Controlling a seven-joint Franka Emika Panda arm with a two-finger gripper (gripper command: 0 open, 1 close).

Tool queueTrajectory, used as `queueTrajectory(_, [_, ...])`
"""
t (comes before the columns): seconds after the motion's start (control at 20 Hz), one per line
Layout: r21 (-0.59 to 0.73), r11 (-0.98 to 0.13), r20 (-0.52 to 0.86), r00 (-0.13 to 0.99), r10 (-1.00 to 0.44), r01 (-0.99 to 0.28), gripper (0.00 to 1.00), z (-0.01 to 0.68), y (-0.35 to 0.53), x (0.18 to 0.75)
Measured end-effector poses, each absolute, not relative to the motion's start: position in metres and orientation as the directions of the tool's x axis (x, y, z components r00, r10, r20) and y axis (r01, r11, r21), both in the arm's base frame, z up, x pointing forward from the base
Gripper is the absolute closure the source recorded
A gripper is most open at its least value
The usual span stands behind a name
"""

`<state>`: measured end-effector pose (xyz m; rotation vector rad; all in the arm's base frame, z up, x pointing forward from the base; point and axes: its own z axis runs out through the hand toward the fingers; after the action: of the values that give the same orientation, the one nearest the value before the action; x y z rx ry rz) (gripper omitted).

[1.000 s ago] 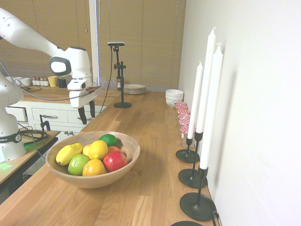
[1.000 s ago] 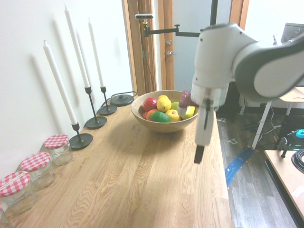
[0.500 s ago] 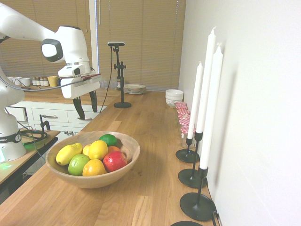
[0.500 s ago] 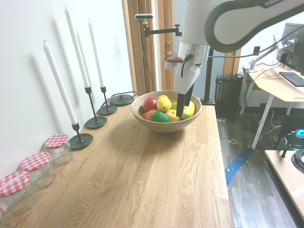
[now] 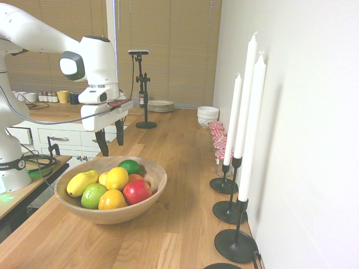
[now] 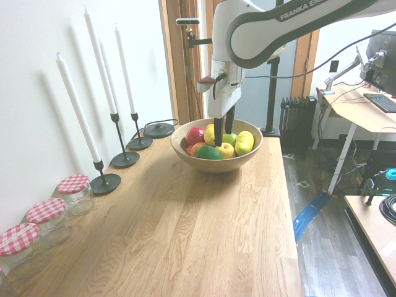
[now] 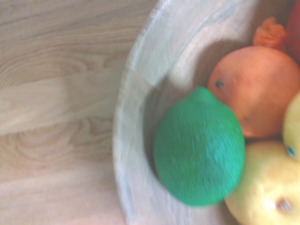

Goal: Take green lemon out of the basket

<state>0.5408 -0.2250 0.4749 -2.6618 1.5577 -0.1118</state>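
So the wrist cam gets the green lemon (image 7: pixel 199 147) up close, right beside an orange fruit (image 7: pixel 258 89) in the basket (image 7: pixel 133 140). Only the outside views show the gripper (image 5: pixel 110 150), fingers spread, holding nothing, above the fruit.

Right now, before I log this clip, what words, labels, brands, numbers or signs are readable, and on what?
"FRANKA E…": white arm, rest cut short.
"MIKA": dark band low on the arm, start out of sight.
Small bottles: labels too small.
Keyboard: keys too small.
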Motion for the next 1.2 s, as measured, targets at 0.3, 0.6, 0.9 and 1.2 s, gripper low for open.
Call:
queueTrajectory(0.3, [-0.070, -0.490, -0.001, 0.491, -0.871, -0.869, 0.00, 0.441, -0.236, 0.554])
queueTrajectory(0.6, [-0.074, -0.495, -0.006, 0.497, -0.868, -0.866, 1.00, 0.430, -0.242, 0.564])
queueTrajectory(0.9, [-0.078, -0.494, -0.003, 0.495, -0.869, -0.866, 1.00, 0.428, -0.243, 0.566])
queueTrajectory(1.2, [-0.084, -0.489, -0.004, 0.491, -0.871, -0.868, 1.00, 0.427, -0.248, 0.564])
